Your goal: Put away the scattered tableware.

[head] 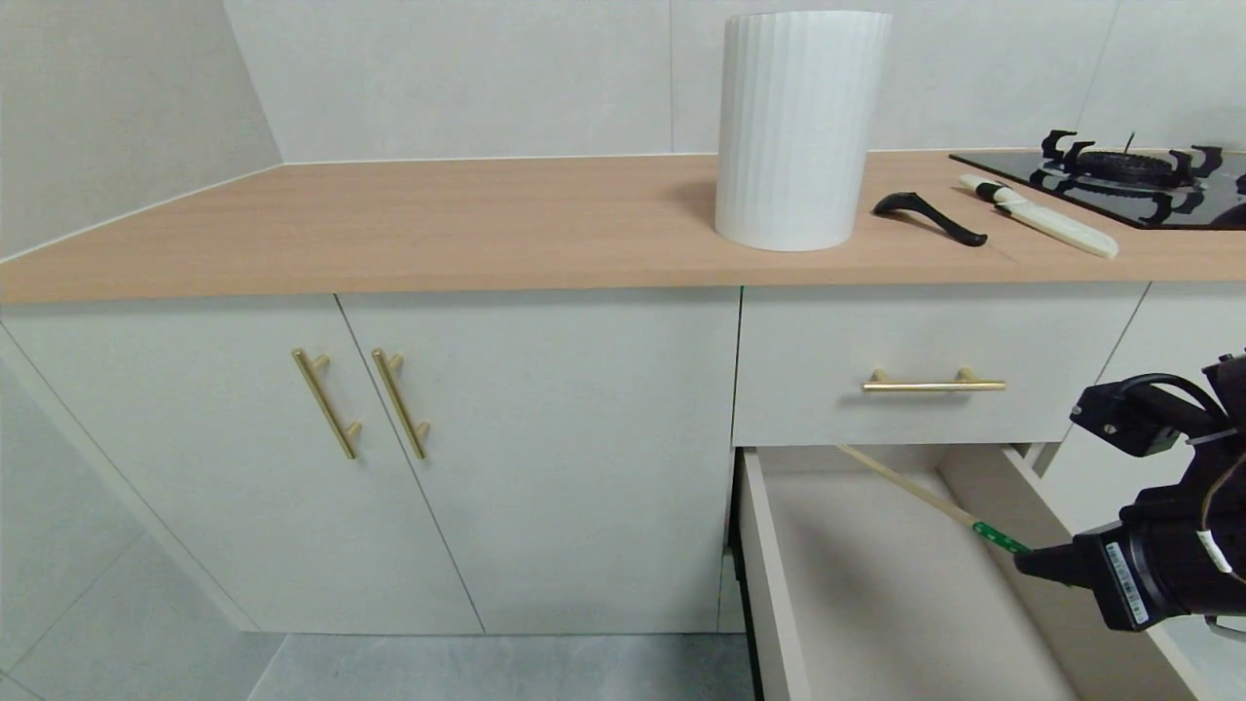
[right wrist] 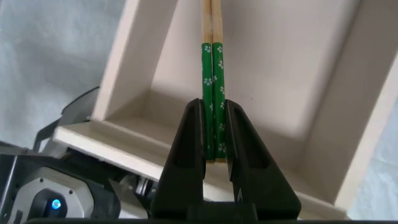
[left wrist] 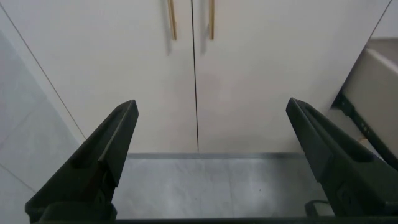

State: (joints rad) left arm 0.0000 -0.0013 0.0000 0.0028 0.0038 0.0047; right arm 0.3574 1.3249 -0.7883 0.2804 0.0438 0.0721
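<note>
My right gripper (head: pixel 1032 560) (right wrist: pixel 212 134) is shut on a pair of wooden chopsticks (head: pixel 925 497) (right wrist: pixel 212 81) with green patterned ends. It holds them over the open lower drawer (head: pixel 779 584) (right wrist: pixel 339 124), their tips pointing toward the drawer's back. On the wooden counter (head: pixel 438 224) lie a black spoon (head: pixel 927 216) and a white knife (head: pixel 1040 216), both right of a white ribbed canister (head: pixel 796 127). My left gripper (left wrist: pixel 211 149) is open with nothing between its fingers, low in front of the cabinet doors (left wrist: pixel 196 74).
A closed drawer with a gold handle (head: pixel 933 386) sits above the open one. Two cabinet doors with gold handles (head: pixel 360 401) are to the left. A black gas hob (head: pixel 1119 175) occupies the counter's far right. Grey floor (left wrist: pixel 211 186) lies below.
</note>
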